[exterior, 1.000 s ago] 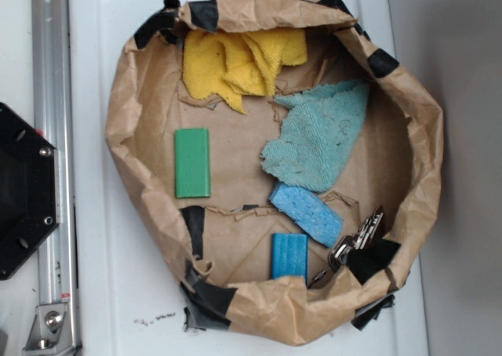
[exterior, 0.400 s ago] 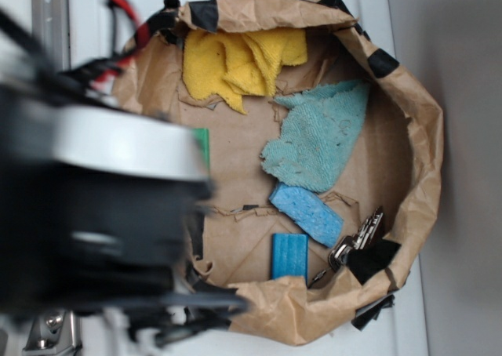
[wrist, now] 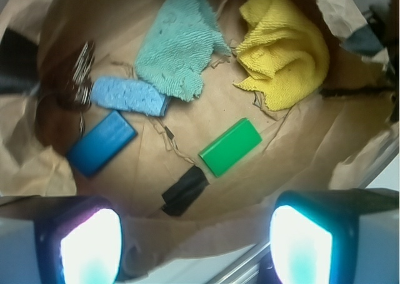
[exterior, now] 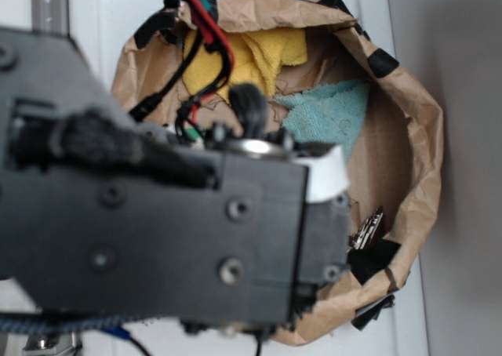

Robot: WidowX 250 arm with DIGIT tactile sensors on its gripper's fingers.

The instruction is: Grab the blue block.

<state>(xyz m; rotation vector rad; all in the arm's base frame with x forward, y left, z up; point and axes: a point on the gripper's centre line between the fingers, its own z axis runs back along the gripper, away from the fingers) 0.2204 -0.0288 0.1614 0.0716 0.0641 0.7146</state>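
In the wrist view the gripper point(wrist: 197, 237) is seen nearest, at six o'clock; its two lit fingertips point(wrist: 90, 246) stand wide apart with nothing between them, so the jaws are released, presumably kept spread for a descent over the target; the exterior view is largely blocked by the arm point(exterior: 157, 238), which is hung over the bag. Just beyond the fingertips a strip of black tape point(wrist: 184, 192) is seen on the paper floor; the green block point(wrist: 230, 146) is lain slightly past it, toward one o'clock. The blue block point(wrist: 101, 142) is found at about nine o'clock, flat on the floor of the brown paper bag point(wrist: 294, 165), close to the bag's wall; it is not yet reached, and a shift toward that side is judged necessary. Just beyond it, nearly touching, the pale-blue sponge point(wrist: 128, 96) is placed, with a bunch of keys point(wrist: 80, 71) beside the wall; a careless grasp could be caught on either. Farthest, the teal cloth point(wrist: 178, 43) is spread at twelve o'clock and the yellow cloth point(wrist: 284, 52) is crumpled at two o'clock.
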